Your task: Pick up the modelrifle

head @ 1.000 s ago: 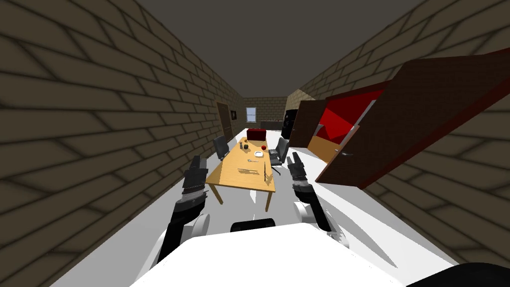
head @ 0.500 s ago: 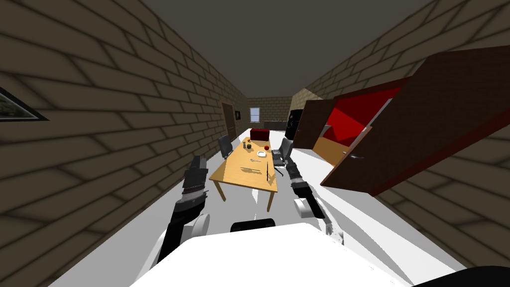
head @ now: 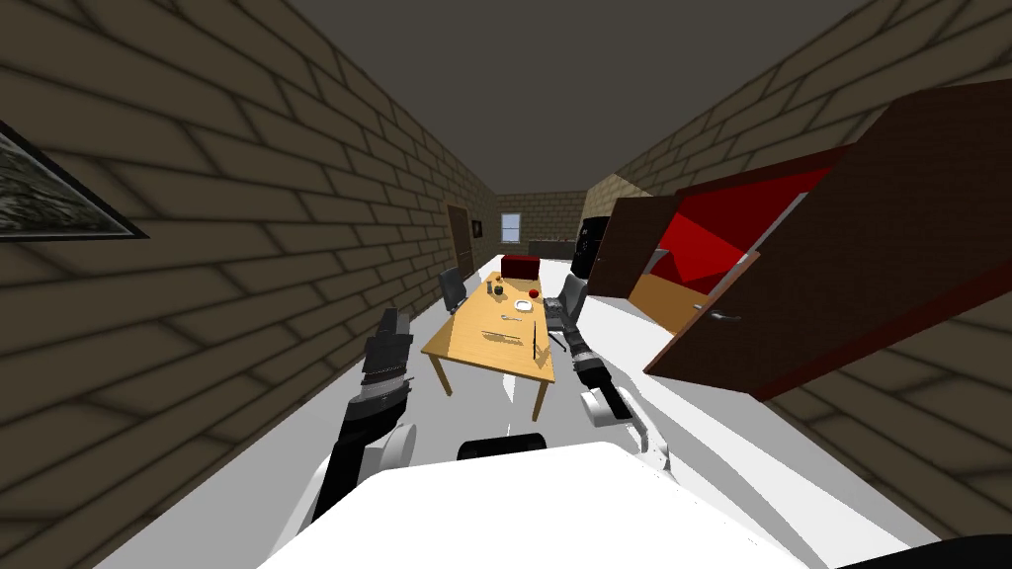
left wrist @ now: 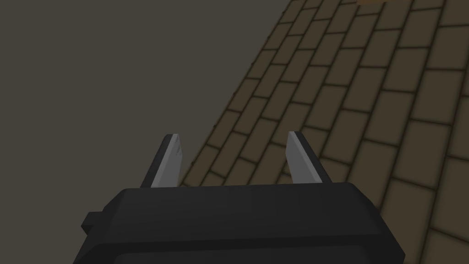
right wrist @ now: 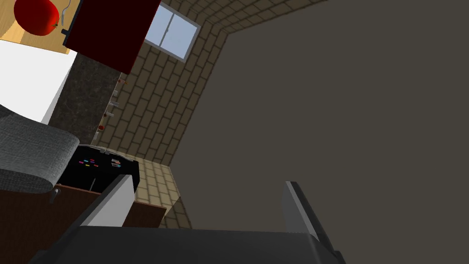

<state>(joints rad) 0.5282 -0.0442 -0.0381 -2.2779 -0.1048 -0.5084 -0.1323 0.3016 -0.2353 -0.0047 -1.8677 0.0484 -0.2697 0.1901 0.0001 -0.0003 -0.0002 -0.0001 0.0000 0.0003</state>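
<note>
Wooden table (head: 463,346) is seen ahead between grey chairs (head: 453,288). At its far end a dark red box (head: 520,267) is set; what it holds cannot be told. Before it lie a red apple (head: 535,293), a white dish (head: 522,305) and a small dark cup (head: 497,296), their contents too small to be made out. The modelrifle (head: 534,338), thin and dark, is laid lengthwise along the table's right edge. The right gripper (right wrist: 208,181) is held just beside that edge, apart from the modelrifle, its fingers spread with nothing between them. The left gripper (left wrist: 233,158) is raised by the brick wall, its fingers likewise spread.
</note>
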